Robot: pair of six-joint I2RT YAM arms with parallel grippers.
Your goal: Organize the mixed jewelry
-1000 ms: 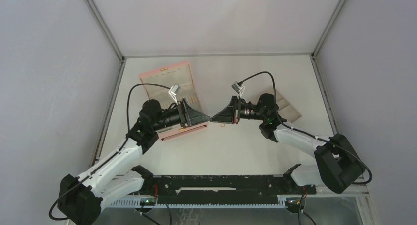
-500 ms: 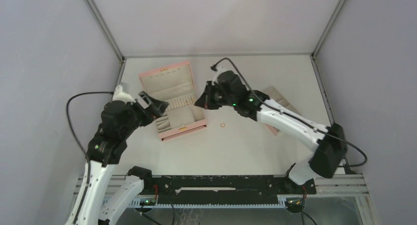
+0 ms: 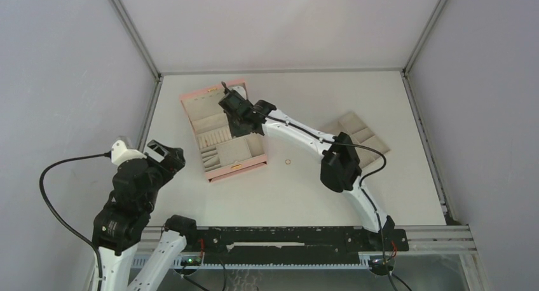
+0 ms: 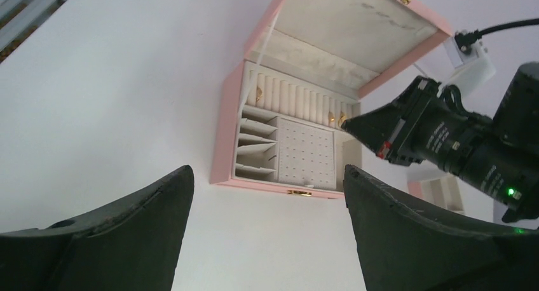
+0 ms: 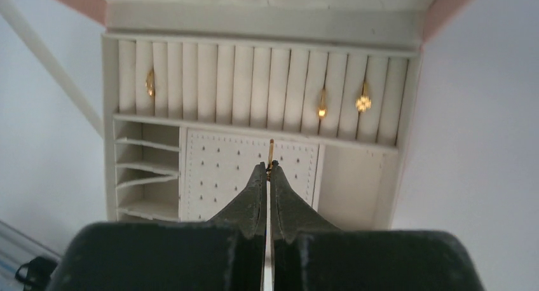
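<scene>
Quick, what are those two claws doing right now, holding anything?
Left gripper: open, holding nothing.
Right gripper: closed on a tiny thin orange-copper ring.

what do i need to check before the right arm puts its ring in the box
1. Right tool shut on held ring: ok.
2. Pink box lid open: ok.
3. Free slots in ring rolls: ok, only three seated rings.
4. Held ring lined up with a free slot: cannot tell.
5. Left tool open and apart from the box: ok.
6. No jewelry left out: not ok, loose ring on table.
</scene>
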